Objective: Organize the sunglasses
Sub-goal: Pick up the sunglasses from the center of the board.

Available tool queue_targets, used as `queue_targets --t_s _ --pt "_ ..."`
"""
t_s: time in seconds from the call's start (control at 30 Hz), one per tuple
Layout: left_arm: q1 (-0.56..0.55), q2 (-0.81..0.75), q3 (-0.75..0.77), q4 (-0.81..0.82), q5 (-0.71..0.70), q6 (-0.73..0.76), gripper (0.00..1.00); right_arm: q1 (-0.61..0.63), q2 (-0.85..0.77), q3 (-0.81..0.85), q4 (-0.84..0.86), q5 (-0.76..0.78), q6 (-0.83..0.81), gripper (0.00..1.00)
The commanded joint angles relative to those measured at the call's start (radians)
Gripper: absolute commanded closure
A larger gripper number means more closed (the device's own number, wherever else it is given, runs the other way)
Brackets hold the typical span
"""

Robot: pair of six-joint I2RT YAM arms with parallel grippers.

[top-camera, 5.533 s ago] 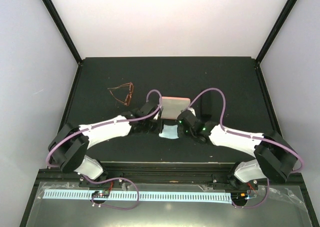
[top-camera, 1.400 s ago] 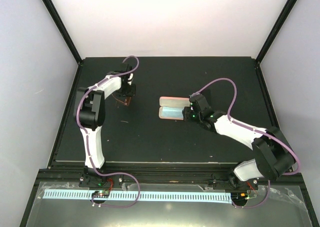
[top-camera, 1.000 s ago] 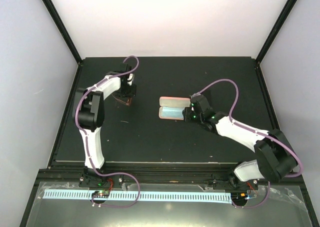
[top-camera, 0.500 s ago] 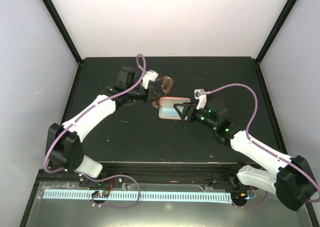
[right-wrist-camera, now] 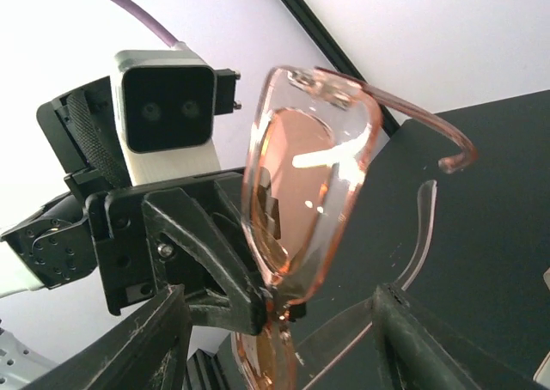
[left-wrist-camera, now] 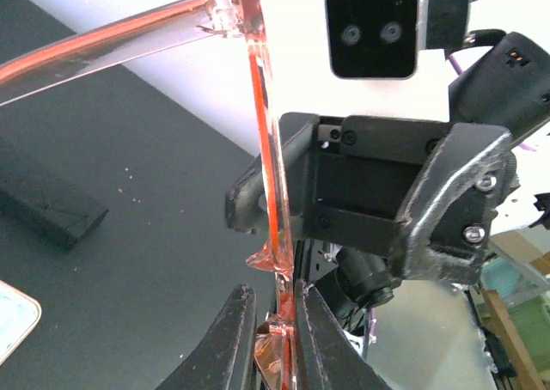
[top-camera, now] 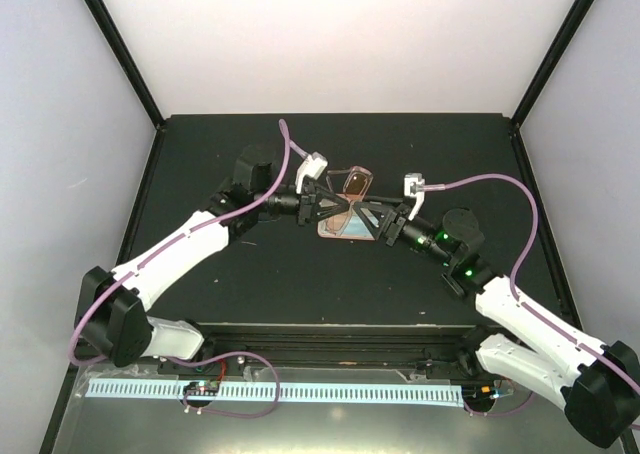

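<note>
A thin-framed pair of sunglasses (top-camera: pixel 352 182) with amber-pink lenses hangs in the air over the middle of the table. My left gripper (top-camera: pixel 333 196) is shut on its bridge. In the left wrist view the frame (left-wrist-camera: pixel 262 149) runs upward from between my fingers (left-wrist-camera: pixel 232 338), its arms unfolded. My right gripper (top-camera: pixel 362 214) faces the left one from the right, open. In the right wrist view the lens (right-wrist-camera: pixel 309 184) stands just ahead of the gap between my right fingers (right-wrist-camera: pixel 163 338), which do not touch it.
An open pink case (top-camera: pixel 335 229) with a light blue cloth in it lies on the black table (top-camera: pixel 200 154) right under both grippers. A dark oblong thing (left-wrist-camera: pixel 43 205) lies on the table in the left wrist view. Black posts and white walls ring the table.
My left arm has carried the sunglasses from the back left to the middle, above the case. My right gripper has lifted off the case, turned toward the sunglasses and opened.
</note>
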Motion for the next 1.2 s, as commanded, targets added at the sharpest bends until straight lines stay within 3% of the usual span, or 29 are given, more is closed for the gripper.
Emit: queue_targets --t_s 0.0,0.17,0.3,0.4,1.17 --pt "-0.009 -0.037 -0.001 0.087 0.046 -0.038 0.98 0.005 -0.017 0.000 -0.008 -0.012 0.022 0.41" --pt "-0.013 -0.053 -0.008 0.101 0.056 -0.048 0.99 0.005 -0.017 0.006 0.006 -0.013 0.028 0.43" --pt "-0.017 -0.056 -0.012 0.116 0.086 -0.059 0.98 0.005 0.031 0.048 0.045 -0.099 0.048 0.62" --pt "-0.019 -0.062 -0.018 0.135 0.125 -0.067 0.98 0.006 0.060 0.052 0.112 -0.148 0.098 0.70" --pt "-0.023 -0.135 -0.042 0.189 0.183 -0.146 0.93 0.007 0.150 0.046 0.459 -0.263 0.306 0.88"
